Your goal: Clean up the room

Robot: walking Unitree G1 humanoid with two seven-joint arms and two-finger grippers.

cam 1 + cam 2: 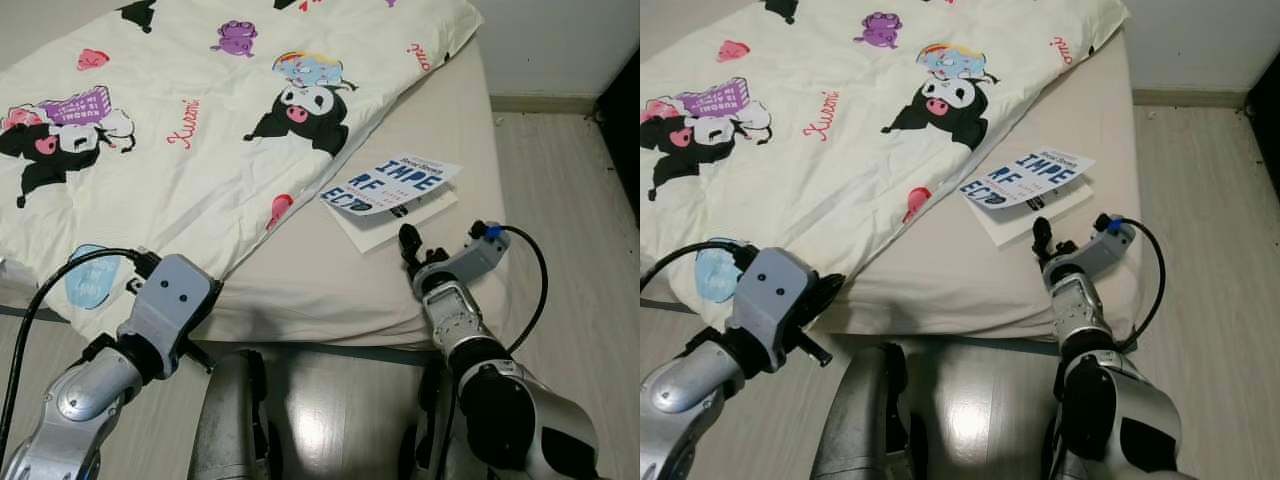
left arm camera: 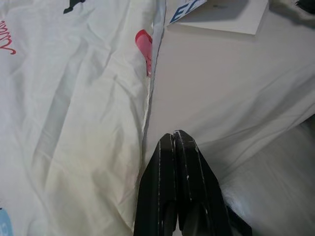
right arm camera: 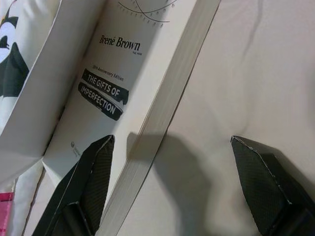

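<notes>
Beige mattress [image 1: 440, 150] filling the scene, right gripper [image 3: 174, 182] spread wide at the near edge of one open book [image 1: 392, 190], left gripper [image 2: 175, 162] pinched shut beside one cartoon-print duvet [image 1: 200, 130] at the left, wooden floor [image 1: 570, 200] far right.

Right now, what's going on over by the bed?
The robot stands at the foot of a bed, tidying up. Its right gripper is open at the near corner of a book lying cover-open on the bare mattress, one finger over the title page and the other over the sheet. Its left gripper is shut at the edge of the cartoon-print duvet, not clearly holding it. The book has not been lifted yet.
</notes>
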